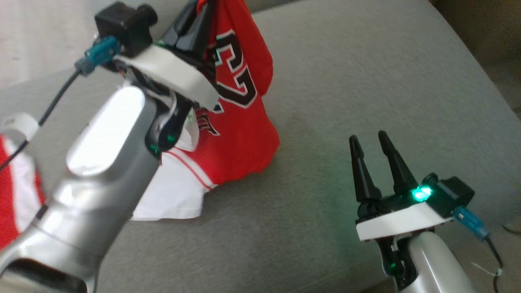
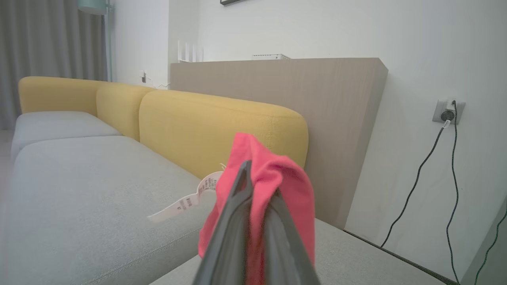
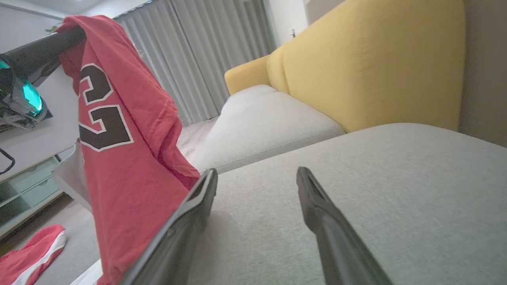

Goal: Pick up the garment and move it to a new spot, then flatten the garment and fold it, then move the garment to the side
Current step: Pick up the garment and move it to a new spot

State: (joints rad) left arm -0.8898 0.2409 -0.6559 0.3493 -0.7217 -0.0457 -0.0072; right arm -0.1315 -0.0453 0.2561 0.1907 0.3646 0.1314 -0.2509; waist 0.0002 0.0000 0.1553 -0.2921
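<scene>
Left pincer (image 1: 202, 12), top centre of the head view: long dark tapered fingers pressed together, clamped on a bunched fold of the red jersey (image 1: 244, 134). The jersey hangs from that pinch. It is soft knit in loose folds, with a black number outlined in white on the red and a white panel with thin red stripes at the bottom. The white lower part lies on the grey sofa seat (image 1: 366, 81), centre-left of frame; the upper part is up off it.

Left wrist view: fabric is wrapped over both fingertips, and a white printed care tag (image 2: 186, 204) curls out to their left.

Right pincer (image 1: 368, 140), lower right of the head view: fingers spread wide, nothing between them, well apart from the jersey. Can't tell if it touches the seat.

The seat is coarse woven grey cloth with rounded edges. Backrest (image 2: 198, 122) is mustard-yellow and puffy, with rounded corners. A second red-and-white cloth (image 1: 12, 191) sits at the left edge, blurred. A wood-grain panel (image 2: 317, 118) stands behind the backrest, and a black cable runs into a wall socket (image 2: 447, 113) at right.
</scene>
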